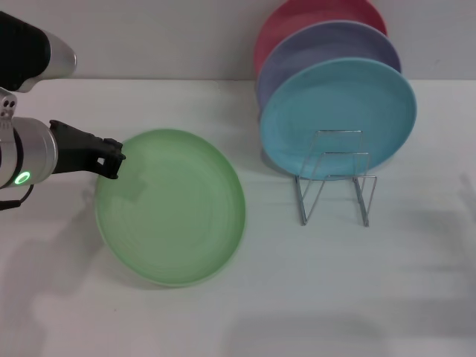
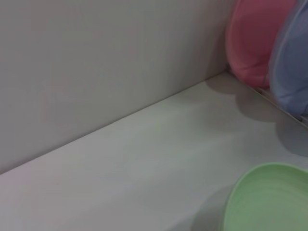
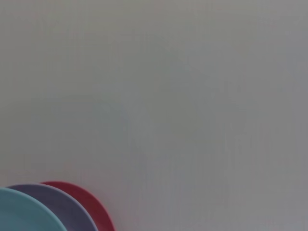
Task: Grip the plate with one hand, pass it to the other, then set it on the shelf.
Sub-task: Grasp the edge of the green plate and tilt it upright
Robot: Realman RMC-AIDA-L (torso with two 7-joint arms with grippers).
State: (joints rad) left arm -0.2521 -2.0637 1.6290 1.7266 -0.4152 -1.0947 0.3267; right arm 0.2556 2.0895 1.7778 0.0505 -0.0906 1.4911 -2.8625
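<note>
The light green plate [image 1: 175, 208] is left of centre in the head view, held a little above the white table with its shadow beneath it. My left gripper [image 1: 113, 160] comes in from the left and is shut on the plate's left rim. Part of the plate [image 2: 269, 202] also shows in the left wrist view. The shelf [image 1: 333, 178], a thin silver wire rack, stands to the right of the plate, and its front slots are free. My right gripper is out of view; its wrist camera faces the wall above the standing plates.
A turquoise plate [image 1: 338, 119], a lavender plate [image 1: 327, 56] and a red plate [image 1: 312, 18] stand upright in the rack's rear slots, near the back wall. White tabletop [image 1: 357, 297] stretches in front of the rack and the green plate.
</note>
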